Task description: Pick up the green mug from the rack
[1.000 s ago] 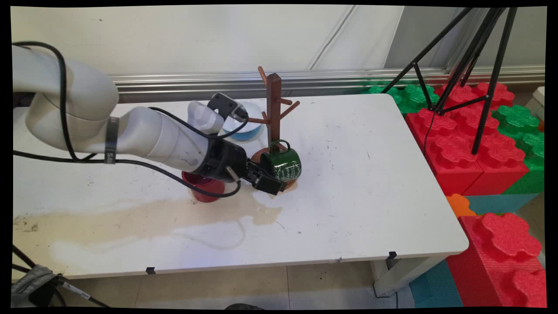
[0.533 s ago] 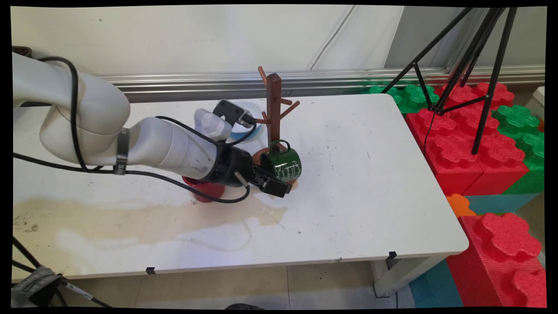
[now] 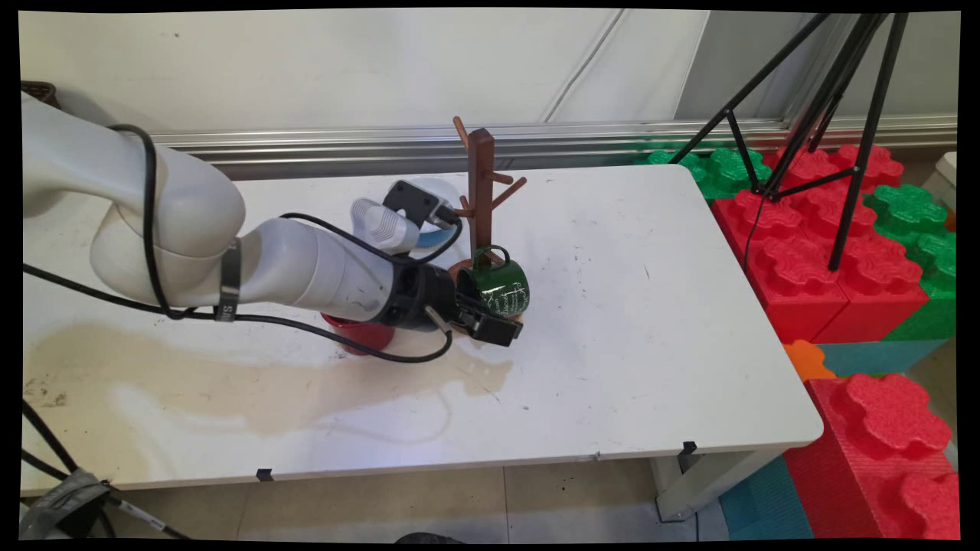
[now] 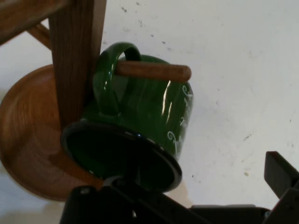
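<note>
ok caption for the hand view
Green mug hanging by its handle on a mug tree peg, seen past the gripper.

The arm hides most of the red cup and blue bowl.

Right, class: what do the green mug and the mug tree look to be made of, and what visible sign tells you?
Green mug: probably enamelled metal, judging by its glossy highlights and thin dark rim, though glazed ceramic is possible. Mug tree: wood, given its brown grain and matte round peg.
</note>
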`<state>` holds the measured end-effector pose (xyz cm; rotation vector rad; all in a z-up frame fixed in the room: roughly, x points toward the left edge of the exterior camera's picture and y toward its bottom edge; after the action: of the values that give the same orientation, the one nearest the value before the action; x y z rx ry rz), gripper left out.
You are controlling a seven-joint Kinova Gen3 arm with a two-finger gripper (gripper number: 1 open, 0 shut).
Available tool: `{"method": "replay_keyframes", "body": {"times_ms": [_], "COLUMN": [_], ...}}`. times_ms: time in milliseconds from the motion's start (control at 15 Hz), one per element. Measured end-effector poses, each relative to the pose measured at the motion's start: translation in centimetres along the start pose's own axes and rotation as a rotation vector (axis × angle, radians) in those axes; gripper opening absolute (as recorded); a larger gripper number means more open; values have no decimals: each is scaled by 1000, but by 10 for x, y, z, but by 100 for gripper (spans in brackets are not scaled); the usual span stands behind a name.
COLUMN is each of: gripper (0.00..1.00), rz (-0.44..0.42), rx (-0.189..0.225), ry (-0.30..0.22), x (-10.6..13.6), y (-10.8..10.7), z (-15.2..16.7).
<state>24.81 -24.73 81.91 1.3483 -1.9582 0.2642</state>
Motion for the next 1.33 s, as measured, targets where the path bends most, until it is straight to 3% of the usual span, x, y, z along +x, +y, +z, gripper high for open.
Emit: {"method": "replay_keyframes", "body": {"times_ms": [1267, 1333], "gripper": [100, 0], "rz": [38, 42], "rx": [45, 45], "ry": [50, 52], "x": [-6, -6], "y": [7, 7], "z": [24, 25]}}
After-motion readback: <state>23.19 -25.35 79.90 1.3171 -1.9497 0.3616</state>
